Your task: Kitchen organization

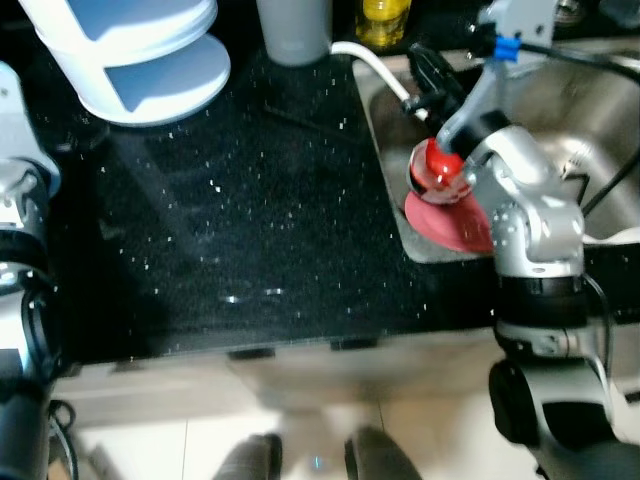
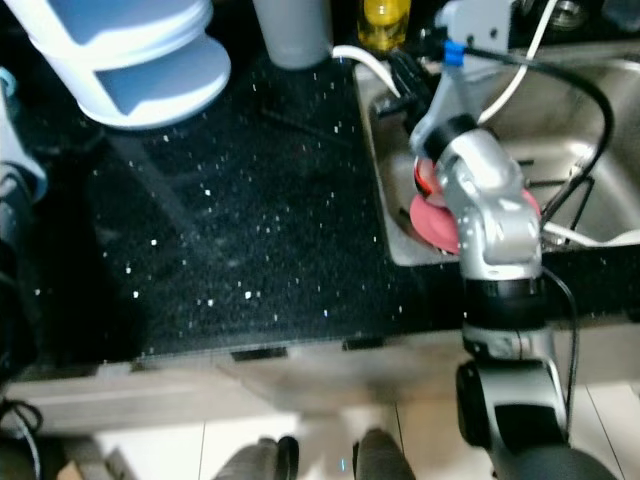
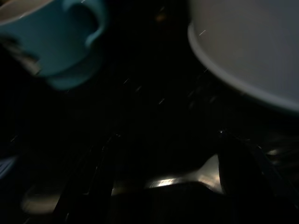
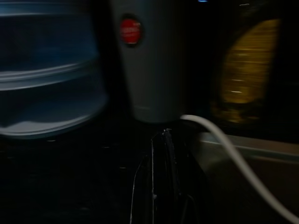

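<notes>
Judging from the head views, tidying seems barely begun: a glossy red bowl (image 1: 437, 170) and flat red plate (image 1: 450, 222) sit in the steel sink (image 1: 600, 110) at three o'clock, the speckled black stone counter (image 1: 240, 230) between them and the white tiered rack (image 1: 140, 60) at eleven.

Left wrist view: a teal mug (image 3: 56, 37), a metal spoon (image 3: 187, 177); left gripper's jaws unreadable.

Right wrist view: the right gripper (image 4: 161, 186) has its jaws pressed together, empty, facing a grey cup (image 4: 149, 60).

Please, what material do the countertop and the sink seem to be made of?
The countertop looks like polished black stone, perhaps granite or a composite: dark, glossy, with small white speckles. The sink seems brushed stainless steel: silver-grey with soft, dull reflections on its wall.
</notes>
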Controlling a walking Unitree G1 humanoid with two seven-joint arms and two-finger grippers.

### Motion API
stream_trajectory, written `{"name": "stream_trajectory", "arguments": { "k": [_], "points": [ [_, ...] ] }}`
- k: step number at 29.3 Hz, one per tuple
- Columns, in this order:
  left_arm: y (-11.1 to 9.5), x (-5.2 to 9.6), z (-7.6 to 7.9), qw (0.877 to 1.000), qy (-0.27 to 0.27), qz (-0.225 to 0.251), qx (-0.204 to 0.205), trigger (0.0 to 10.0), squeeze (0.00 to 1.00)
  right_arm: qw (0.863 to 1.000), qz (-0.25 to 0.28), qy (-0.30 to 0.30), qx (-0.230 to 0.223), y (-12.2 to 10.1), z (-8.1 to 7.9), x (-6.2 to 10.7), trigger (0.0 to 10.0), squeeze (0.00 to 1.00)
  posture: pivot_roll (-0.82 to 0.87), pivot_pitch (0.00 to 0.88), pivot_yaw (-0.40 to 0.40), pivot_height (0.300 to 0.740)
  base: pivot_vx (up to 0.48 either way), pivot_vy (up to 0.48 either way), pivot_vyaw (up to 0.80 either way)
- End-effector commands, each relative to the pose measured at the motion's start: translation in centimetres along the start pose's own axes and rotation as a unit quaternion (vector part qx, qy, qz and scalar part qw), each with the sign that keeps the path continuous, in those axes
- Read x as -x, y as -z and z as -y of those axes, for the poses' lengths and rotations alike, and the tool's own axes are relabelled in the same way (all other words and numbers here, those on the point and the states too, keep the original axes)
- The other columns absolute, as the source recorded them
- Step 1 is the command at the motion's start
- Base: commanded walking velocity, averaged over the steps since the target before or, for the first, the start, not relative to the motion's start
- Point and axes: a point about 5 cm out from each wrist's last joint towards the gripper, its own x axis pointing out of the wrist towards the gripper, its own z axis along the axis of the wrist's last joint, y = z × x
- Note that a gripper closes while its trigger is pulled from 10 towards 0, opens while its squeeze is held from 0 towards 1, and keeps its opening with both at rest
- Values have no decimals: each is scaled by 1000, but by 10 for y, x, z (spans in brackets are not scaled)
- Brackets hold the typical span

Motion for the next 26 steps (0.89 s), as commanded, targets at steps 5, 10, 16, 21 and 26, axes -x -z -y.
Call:
{"name": "stream_trajectory", "arguments": {
  "k": [5, 10, 16, 21, 26],
  "points": [
    [-13, 1, -12, 998, 1, 35, -51, 10000, 0, 996, 35, -77, -38, -11, -21, -12, 10000, 0, -87, 270, 4, 740, 0, 0, 0],
    [-34, 4, -24, 998, 2, 62, 20, 10000, 0, 993, 29, -101, -46, -8, -34, -20, 10000, 0, -68, 260, -13, 740, 0, 0, 0],
    [-28, 7, -47, 992, -26, 50, 112, 10000, 0, 993, 36, -106, -45, -13, -33, -22, 10000, 0, -71, 254, -17, 740, 0, 0, 0],
    [-16, 8, -51, 983, 12, 3, 184, 10000, 0, 993, 38, -107, -40, -15, -30, -22, 10000, 0, -67, 238, -11, 740, 0, 0, 0],
    [7, 9, -19, 968, 132, -96, 188, 10000, 0, 994, 39, -100, -31, -15, -25, -20, 10000, 0, -70, 227, 0, 740, 0, 0, 0]
  ]
}}
